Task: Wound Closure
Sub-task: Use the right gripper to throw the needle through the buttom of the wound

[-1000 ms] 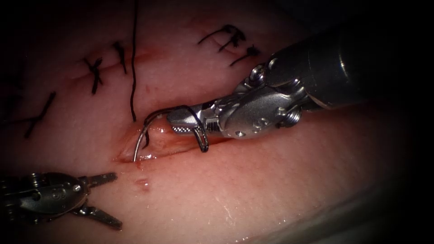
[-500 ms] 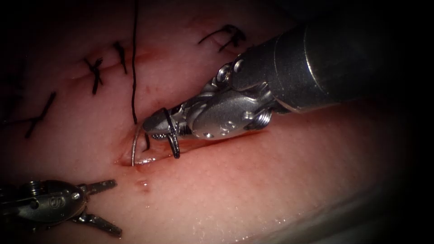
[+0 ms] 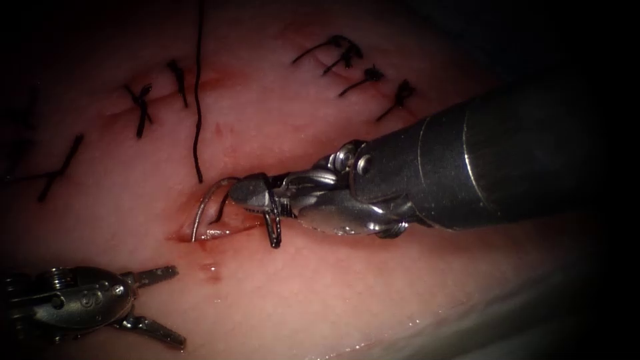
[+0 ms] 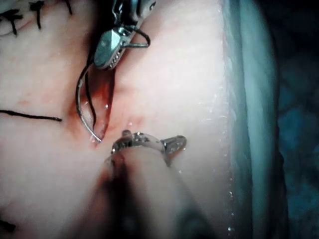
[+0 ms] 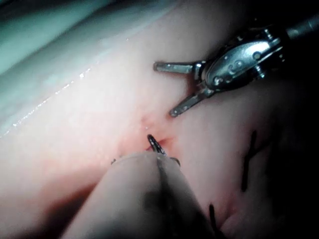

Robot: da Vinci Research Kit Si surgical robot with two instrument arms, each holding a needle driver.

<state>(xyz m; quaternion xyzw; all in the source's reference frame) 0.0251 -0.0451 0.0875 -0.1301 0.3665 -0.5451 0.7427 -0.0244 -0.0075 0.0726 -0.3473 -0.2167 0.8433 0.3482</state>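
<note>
The needle (image 3: 203,210) is a thin, stiff steel curve, light enough that any tilt in the grip would swing its point; the right end effector (image 3: 257,193) is clamped on it near the swaged tail end, and from those jaws the body arcs away and down until the tip sits in the open cut (image 3: 217,230), at or just inside the tissue there. Whether the point has entered the flesh or merely rests in the groove I cannot tell. Judged from its polish, the wire would slip or roll under a loose hold, so a firm bite on the body of the curve, well back from the fragile tip, seems safest. The thread (image 3: 272,227) is dark, limp and looped just beneath the same jaws, with another strand (image 3: 197,100) running up over the tissue beyond them; it would snag or fray if pinched hard. The tissue (image 3: 373,280) looks soft, wet and glossy, smeared with red fluid (image 3: 210,270) near the cut, and likely tears if dragged. Finished stitches (image 3: 141,107) lie further beyond the right end effector. The left end effector (image 3: 155,300) hovers well apart, on the near side of the cut, its jaws spread and holding nothing.
</note>
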